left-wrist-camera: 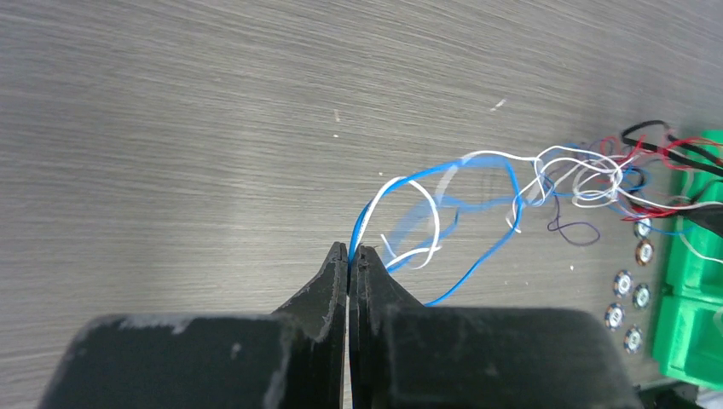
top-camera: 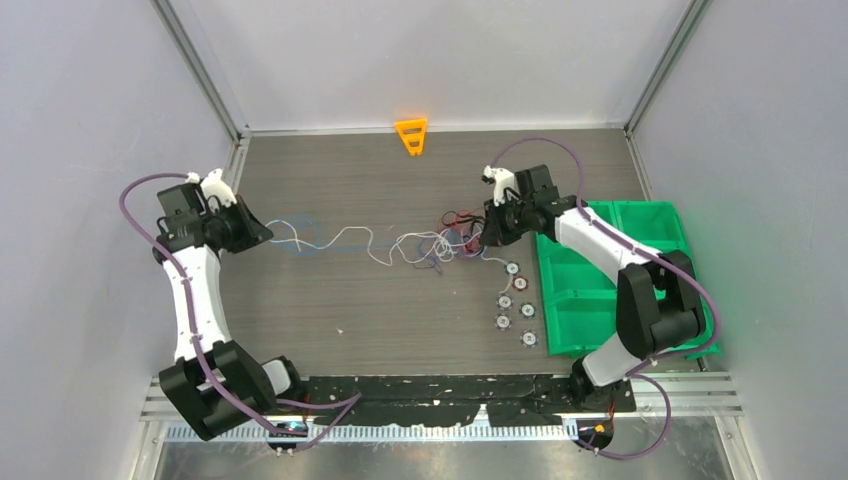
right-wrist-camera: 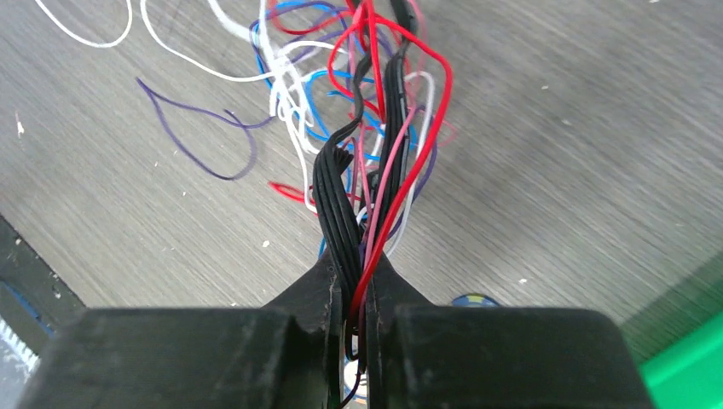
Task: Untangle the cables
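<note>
Left wrist view shows the left gripper (left-wrist-camera: 349, 253) with its jaws pinched tight on thin blue and white strands of the cables (left-wrist-camera: 594, 179), which loop up from the fingertips and run off to the right toward a knot of white, red, blue and black wire. In the right wrist view the right gripper (right-wrist-camera: 354, 268) is clamped on a bundle of black, red and pink wires that rise straight away from the jaws into the same snarl, with a loose purple loop lying on the table (right-wrist-camera: 554, 128) to the left. From the top external camera the cables stretch roughly left to right across the middle of the table between the two grippers: slack wavy strands on the left arm's side, the dense clump just beside the right gripper. Small round discs (top-camera: 505, 300) lie near the clump, next to a green bin (top-camera: 580, 300); an orange piece (top-camera: 411, 136) sits at the far edge.
</note>
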You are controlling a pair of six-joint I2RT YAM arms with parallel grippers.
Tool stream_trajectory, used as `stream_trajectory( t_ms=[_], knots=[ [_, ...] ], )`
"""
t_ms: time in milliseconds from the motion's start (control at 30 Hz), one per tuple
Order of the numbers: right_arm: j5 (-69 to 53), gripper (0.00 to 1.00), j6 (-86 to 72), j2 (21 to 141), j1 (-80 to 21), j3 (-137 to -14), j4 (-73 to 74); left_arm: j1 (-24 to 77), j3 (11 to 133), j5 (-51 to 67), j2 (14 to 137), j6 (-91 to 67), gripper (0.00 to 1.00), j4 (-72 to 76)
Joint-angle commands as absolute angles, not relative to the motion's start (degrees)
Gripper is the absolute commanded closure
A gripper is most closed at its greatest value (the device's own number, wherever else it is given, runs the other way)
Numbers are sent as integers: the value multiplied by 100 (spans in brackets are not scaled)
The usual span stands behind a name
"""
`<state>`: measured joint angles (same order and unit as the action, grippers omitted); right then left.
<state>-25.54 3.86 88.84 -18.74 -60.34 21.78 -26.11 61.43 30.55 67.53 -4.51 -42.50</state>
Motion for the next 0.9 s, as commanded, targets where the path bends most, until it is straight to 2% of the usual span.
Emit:
stream_trajectory(
  t_ms=[0, 200, 233, 267, 333, 400, 467, 600, 733, 867],
  knots=[
    [-2918, 95, 372, 9074, -2032, -6509, 2207, -2580, 6163, 3820, 6898, -31, 100, -4214],
    [-2920, 93, 281, 9286, -2239, -6909, 2190, -2563, 6917, 4691, 6520, -124, 100, -4232],
    [-2871, 85, 281, 9370, -2267, -6944, 2176, -2566, 7036, 4827, 6439, -217, 100, -4160],
    [-2788, 71, 308, 9440, -2349, -7049, 2200, -2562, 7257, 5119, 6407, -298, 100, -4131],
    [-2757, 56, 437, 9719, -2471, -7385, 2463, -2500, 7573, 5480, 6405, -495, 100, -4158],
    [-2831, 36, 568, 9954, -2553, -7857, 2799, -2356, 7775, 5798, 6416, -654, 100, -4246],
    [-3127, 22, 593, 9993, -2581, -8258, 2952, -2115, 7854, 5889, 6371, -769, 100, -4280],
    [-3886, 2, 403, 9752, -2698, -8980, 2958, -1641, 7790, 5614, 6139, -977, 100, -4095],
    [-4168, 5, 247, 9561, -3097, -9711, 2903, -1306, 7626, 5311, 5992, -1228, 100, -3806],
    [-4572, 3, -217, 9569, -3460, -10132, 2683, -889, 7524, 5067, 5982, -1244, 100, -3779]
  ],
)
